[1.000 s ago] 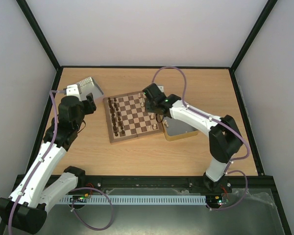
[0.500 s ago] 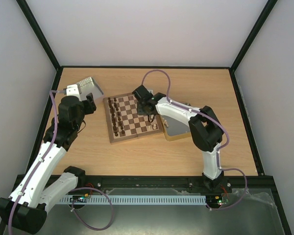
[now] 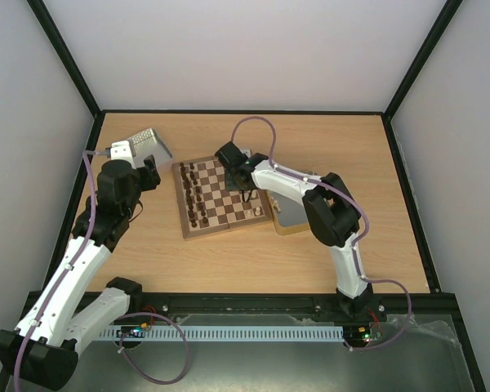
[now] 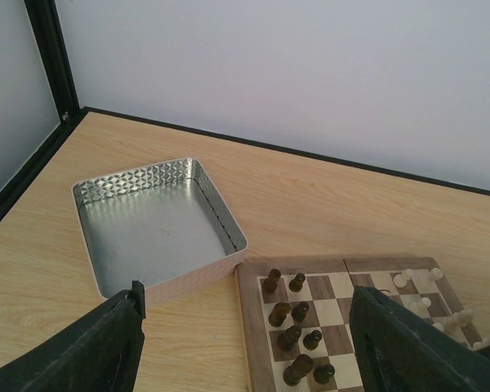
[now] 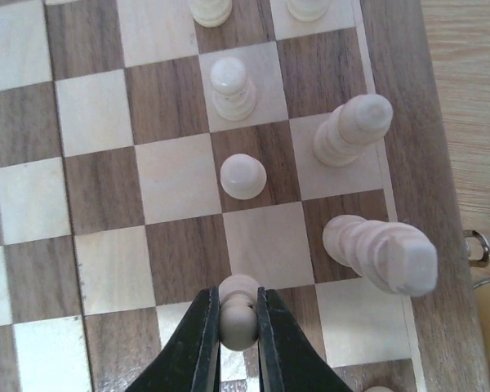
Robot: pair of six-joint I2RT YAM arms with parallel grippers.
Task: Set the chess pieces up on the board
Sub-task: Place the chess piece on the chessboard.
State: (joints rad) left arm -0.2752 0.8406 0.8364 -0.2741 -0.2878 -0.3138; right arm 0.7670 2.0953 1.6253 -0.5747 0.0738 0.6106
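The board (image 3: 220,214) lies mid-table, dark pieces (image 3: 193,196) along its left side and cream pieces (image 3: 257,201) along its right. My right gripper (image 5: 238,327) is shut on a cream pawn (image 5: 238,320) just above the board (image 5: 33,212). Ahead of it stand another cream pawn (image 5: 243,175), a second pawn (image 5: 230,86) and two taller cream pieces (image 5: 351,129) on the edge squares. In the top view my right gripper (image 3: 243,189) is over the board's right half. My left gripper (image 4: 245,343) is open and empty, off the board's left side, with dark pieces (image 4: 298,314) to its right.
An empty metal tin (image 4: 147,224) stands at the board's far left corner, also in the top view (image 3: 151,143). A second tin (image 3: 298,216) lies against the board's right side, partly under my right arm. Black frame posts edge the table.
My right arm has swung left, from the board's right edge to over the board's right half. My left arm has not moved.
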